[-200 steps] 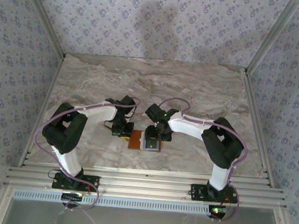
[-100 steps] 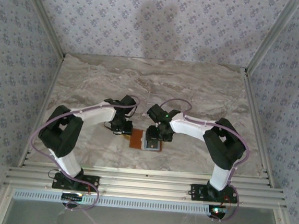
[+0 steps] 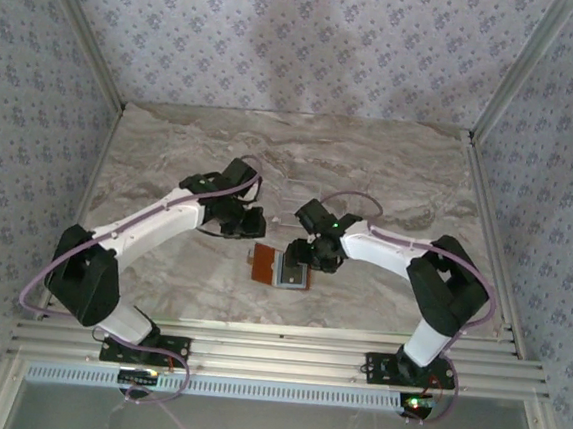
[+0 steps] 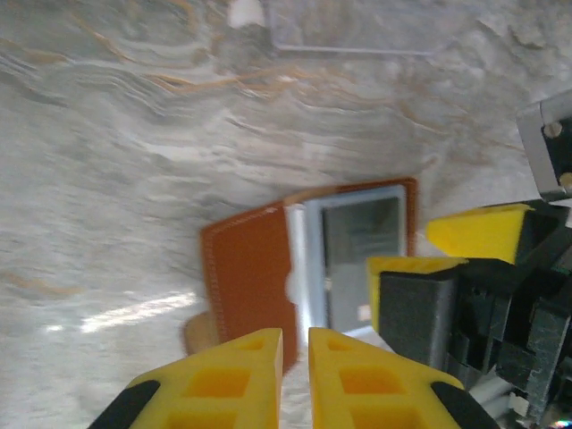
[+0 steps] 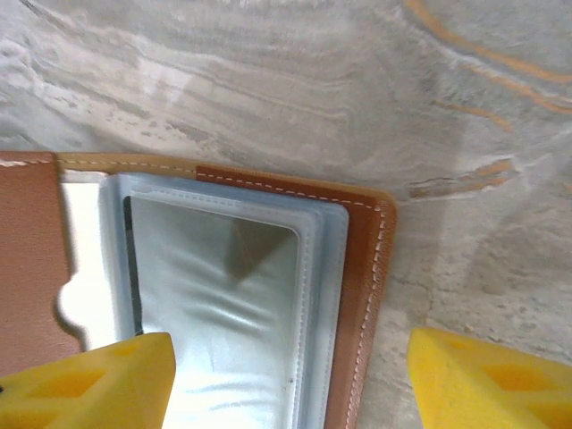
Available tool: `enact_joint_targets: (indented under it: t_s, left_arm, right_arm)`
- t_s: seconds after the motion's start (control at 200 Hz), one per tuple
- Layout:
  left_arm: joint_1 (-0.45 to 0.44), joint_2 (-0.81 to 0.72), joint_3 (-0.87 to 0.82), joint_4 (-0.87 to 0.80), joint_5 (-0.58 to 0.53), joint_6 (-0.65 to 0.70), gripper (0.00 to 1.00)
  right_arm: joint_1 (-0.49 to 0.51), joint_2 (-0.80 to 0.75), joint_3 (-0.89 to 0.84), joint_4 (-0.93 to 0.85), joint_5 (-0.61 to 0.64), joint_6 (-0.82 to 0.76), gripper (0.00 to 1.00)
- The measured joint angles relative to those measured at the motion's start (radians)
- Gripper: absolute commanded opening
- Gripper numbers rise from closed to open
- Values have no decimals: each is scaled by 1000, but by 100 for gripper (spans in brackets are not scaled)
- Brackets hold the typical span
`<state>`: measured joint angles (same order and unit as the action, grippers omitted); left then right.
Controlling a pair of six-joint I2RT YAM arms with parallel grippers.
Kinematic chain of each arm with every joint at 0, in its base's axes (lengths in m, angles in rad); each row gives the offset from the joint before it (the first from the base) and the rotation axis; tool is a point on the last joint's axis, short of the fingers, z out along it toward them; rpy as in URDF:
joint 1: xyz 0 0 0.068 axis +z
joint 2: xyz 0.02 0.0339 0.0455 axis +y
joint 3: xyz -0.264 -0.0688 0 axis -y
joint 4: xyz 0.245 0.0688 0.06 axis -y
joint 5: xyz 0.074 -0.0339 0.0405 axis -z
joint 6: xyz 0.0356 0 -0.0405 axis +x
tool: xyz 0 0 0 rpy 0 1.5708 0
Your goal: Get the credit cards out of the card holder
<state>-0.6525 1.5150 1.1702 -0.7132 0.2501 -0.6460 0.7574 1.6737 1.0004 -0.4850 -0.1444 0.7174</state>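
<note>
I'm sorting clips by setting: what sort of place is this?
Probably a staged robot test booth, not a home: two arms bolted to an aluminium rail frame, a marble-look tabletop, and patterned wall panels closing it in on three sides.

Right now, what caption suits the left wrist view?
Left hand above the open card holder; right hand open at its clear pocket.

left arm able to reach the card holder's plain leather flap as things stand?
Probably yes. The left gripper hangs just short of the card holder, jaws nearly closed, with nothing between them. The right gripper straddles the clear-sleeve half, open, leaving the leather flap bare.
</note>
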Motion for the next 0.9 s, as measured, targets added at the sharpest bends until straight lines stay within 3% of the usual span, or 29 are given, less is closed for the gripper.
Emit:
enact_joint_targets:
  t_s: [0.175,0.37,0.72,0.899]
  left_arm:
    - [-40,63,-17,84,67,-47,11]
    - [-45,122,-106,159,82,-68,7]
    - [-5,182,-219,298,145,-90,7]
    - [0,193,-239,348,164,-101,12]
  right_arm:
    - [-23,-48,-24,29,-22,8,64]
    - [-29,-58,-37,72,-66,25,48]
    - [-31,-9,-38,79,-76,27,41]
    - [-32,14,-43,87,-74,23,34]
